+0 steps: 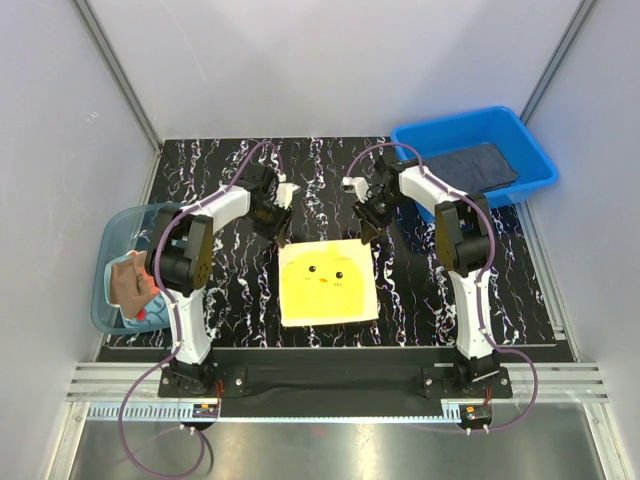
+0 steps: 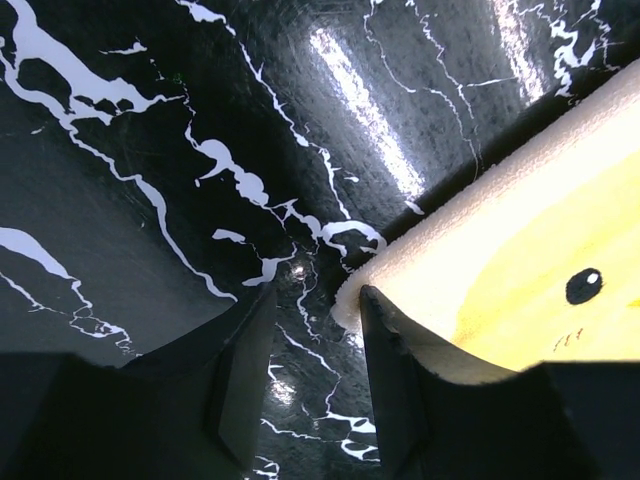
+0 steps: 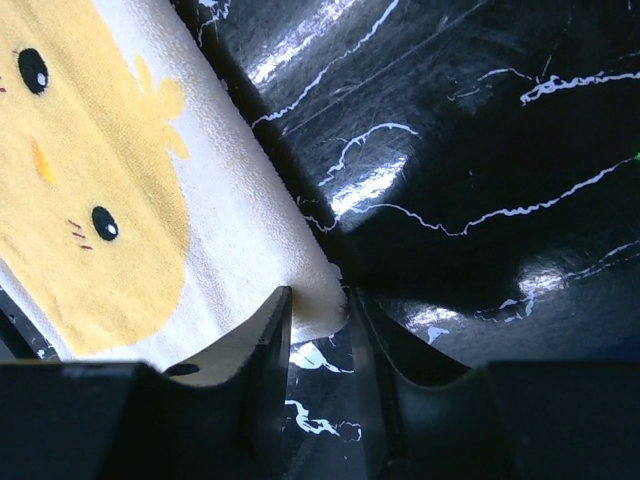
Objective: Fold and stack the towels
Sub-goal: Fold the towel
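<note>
While the black table holds the yellow towel flat in its middle, the right gripper is at one far corner. The left gripper hangs open, just beside the other corner. If only one side lifts, the towel could fold crooked.

Yellow chick-face towel, black white-veined table, blue bin

Both wrist views cut the yellow towel off. The left arm hides part of the cloths in the tub. You cannot tell whether the right gripper pinches the towel's corner.
</note>
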`<control>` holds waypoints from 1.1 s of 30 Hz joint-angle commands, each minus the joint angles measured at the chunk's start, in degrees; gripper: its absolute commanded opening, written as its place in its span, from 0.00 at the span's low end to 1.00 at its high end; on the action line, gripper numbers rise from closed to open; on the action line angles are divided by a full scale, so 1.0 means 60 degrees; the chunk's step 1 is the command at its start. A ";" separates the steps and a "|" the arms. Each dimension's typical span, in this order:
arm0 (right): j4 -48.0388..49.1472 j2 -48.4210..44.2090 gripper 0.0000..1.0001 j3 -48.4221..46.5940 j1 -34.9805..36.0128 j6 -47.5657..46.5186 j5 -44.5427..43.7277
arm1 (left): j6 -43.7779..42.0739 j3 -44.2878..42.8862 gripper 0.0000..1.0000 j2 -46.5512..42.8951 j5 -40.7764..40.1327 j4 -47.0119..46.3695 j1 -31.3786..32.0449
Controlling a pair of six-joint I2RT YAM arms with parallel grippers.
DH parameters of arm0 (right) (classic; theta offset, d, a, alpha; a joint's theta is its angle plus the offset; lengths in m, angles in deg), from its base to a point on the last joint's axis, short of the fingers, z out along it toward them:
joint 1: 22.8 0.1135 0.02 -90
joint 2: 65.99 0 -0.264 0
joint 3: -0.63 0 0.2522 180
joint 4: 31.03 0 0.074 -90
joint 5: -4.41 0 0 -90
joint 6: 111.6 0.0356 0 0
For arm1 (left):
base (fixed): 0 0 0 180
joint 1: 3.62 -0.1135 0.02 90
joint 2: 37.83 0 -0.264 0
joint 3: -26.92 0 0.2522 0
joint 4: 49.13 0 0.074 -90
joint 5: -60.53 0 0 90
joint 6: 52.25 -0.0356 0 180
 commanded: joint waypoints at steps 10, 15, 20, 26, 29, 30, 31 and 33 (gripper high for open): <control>0.0312 0.0344 0.44 -0.0342 -0.0051 -0.0516 0.0013 | -0.0796 -0.0475 0.37 0.0454 0.0350 0.0455 -0.0108; 0.0209 0.0476 0.23 -0.0503 -0.0095 -0.0692 0.0042 | -0.0869 -0.0973 0.00 0.0922 0.0453 0.0777 -0.0108; 0.0968 0.0038 0.00 -0.0240 -0.0212 -0.0736 0.0013 | -0.0781 -0.1559 0.00 0.1041 0.0147 0.0837 -0.0123; 0.2331 -0.0723 0.00 0.0345 -0.0329 -0.0809 -0.0235 | -0.0898 -0.1985 0.00 0.0354 -0.0073 0.0544 -0.0137; 0.3735 -0.1381 0.00 0.1222 -0.0388 -0.0839 -0.0602 | -0.1015 -0.1809 0.00 -0.0042 -0.0366 0.0193 -0.0123; 0.4436 -0.1573 0.00 0.1457 -0.0373 -0.0868 -0.0631 | -0.1045 -0.1751 0.00 -0.0102 -0.0469 0.0120 -0.0137; 0.4791 -0.1735 0.00 0.1895 -0.0373 -0.0868 -0.0704 | -0.1074 -0.1678 0.00 -0.0175 -0.0586 0.0046 -0.0137; 0.5394 -0.2145 0.00 0.2191 -0.0373 -0.0911 -0.0822 | -0.1162 -0.1487 0.00 -0.0423 -0.0733 -0.0100 -0.0123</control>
